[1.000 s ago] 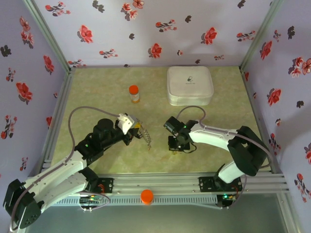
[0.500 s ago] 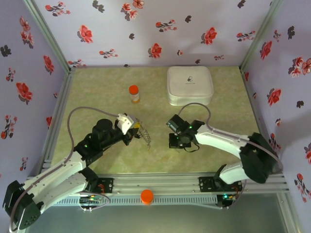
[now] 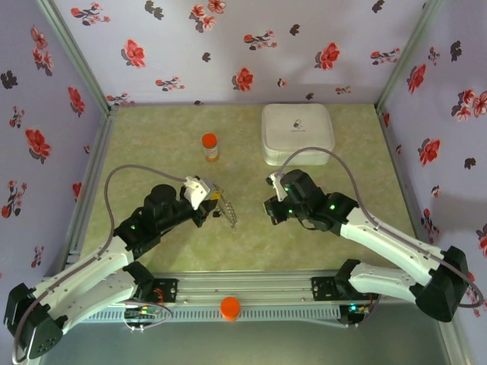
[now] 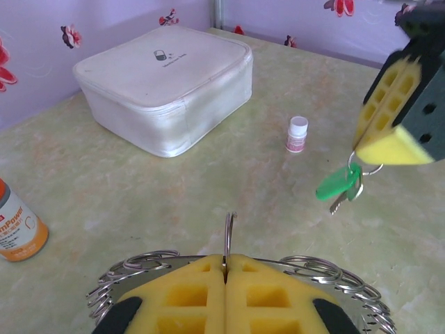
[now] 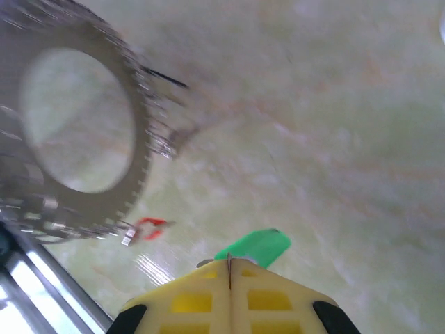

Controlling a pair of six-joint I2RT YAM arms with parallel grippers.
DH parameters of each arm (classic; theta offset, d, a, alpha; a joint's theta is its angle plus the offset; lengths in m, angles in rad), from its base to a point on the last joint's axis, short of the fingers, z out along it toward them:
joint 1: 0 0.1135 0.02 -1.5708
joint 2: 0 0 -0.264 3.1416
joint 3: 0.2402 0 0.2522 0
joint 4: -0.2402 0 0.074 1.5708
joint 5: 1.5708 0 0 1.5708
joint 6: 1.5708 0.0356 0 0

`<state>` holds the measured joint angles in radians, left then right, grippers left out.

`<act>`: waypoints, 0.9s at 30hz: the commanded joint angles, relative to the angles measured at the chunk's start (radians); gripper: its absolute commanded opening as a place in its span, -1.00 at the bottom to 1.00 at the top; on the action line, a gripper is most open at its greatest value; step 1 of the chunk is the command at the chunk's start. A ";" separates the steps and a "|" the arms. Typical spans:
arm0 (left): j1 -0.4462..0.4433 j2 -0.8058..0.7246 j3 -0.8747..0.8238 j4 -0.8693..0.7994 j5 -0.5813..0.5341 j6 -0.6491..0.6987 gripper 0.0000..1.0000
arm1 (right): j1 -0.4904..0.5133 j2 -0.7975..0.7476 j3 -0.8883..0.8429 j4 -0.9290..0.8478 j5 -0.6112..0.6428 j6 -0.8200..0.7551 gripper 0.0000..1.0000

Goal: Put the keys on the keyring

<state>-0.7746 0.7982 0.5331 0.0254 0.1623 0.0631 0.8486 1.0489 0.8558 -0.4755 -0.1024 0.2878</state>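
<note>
Spreading beneath floral-papered walls (image 3: pixel 228 46), the pale green marbled worktop (image 3: pixel 152 137) carries a white zipped case (image 3: pixel 297 133), an orange bottle (image 3: pixel 210 147) and a small white-capped vial (image 4: pixel 297 134). The left arm reaches raised toward the middle, its left hand (image 4: pixel 226 261) clamped on the keyring (image 5: pixel 141 149). The right arm stretches in opposite, its right hand (image 5: pixel 229 263) pinched on a green-headed key (image 4: pixel 338 182) dangling above the worktop, near the keyring. A red-headed key (image 5: pixel 149 228) shows just beside the keyring's rim.

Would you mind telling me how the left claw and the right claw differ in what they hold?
The left claw grips the wide toothed keyring by its rim; the right claw holds a tiny green key. The keyring juts from the left claw, whereas the key dangles below the right claw. Both claws are shut.
</note>
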 commanded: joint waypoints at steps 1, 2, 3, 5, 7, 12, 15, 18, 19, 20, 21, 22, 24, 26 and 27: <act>-0.016 -0.011 0.010 0.027 0.031 -0.003 -1.00 | -0.007 -0.046 -0.036 0.151 -0.109 -0.136 -0.94; -0.021 -0.009 0.001 0.043 0.044 -0.003 -1.00 | -0.008 -0.054 -0.045 0.182 -0.135 -0.148 -0.95; -0.026 -0.006 -0.004 0.055 0.062 -0.001 -1.00 | -0.008 -0.063 -0.053 0.206 -0.158 -0.156 -0.95; -0.037 0.007 -0.006 0.066 0.101 0.004 -1.00 | -0.008 -0.073 -0.058 0.235 -0.189 -0.168 -0.96; -0.049 0.023 -0.002 0.075 0.130 0.006 -1.00 | -0.007 -0.075 -0.060 0.249 -0.226 -0.182 -0.96; -0.073 0.071 0.014 0.083 0.171 0.004 -1.00 | -0.008 -0.079 -0.069 0.264 -0.265 -0.247 -0.96; -0.075 0.088 0.030 0.085 0.184 -0.033 -1.00 | -0.006 -0.097 -0.073 0.258 -0.234 -0.325 -0.97; -0.075 0.097 0.035 0.092 0.216 -0.080 -1.00 | 0.001 -0.123 -0.090 0.295 -0.183 -0.424 -1.00; -0.075 0.096 0.035 0.094 0.218 -0.089 -1.00 | 0.009 -0.130 -0.096 0.309 -0.159 -0.467 -1.00; -0.075 0.096 0.038 0.093 0.218 -0.136 -1.00 | 0.020 -0.139 -0.100 0.319 -0.139 -0.518 -1.00; -0.075 0.095 0.040 0.093 0.218 -0.152 -1.00 | 0.030 -0.142 -0.104 0.327 -0.126 -0.563 -1.00; -0.075 0.095 0.038 0.098 0.218 -0.177 -1.00 | 0.042 -0.144 -0.108 0.334 -0.121 -0.619 -1.00; -0.075 0.092 0.041 0.099 0.217 -0.221 -1.00 | 0.067 -0.137 -0.109 0.336 -0.115 -0.724 -1.00; -0.075 0.092 0.047 0.093 0.218 -0.255 -1.00 | 0.081 -0.128 -0.102 0.333 -0.100 -0.787 -1.00; -0.075 0.094 0.050 0.090 0.218 -0.273 -1.00 | 0.087 -0.122 -0.096 0.331 -0.092 -0.812 -1.00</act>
<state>-0.8444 0.9012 0.5335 0.0528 0.3531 -0.1200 0.9173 0.9226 0.7574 -0.1802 -0.2386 -0.3477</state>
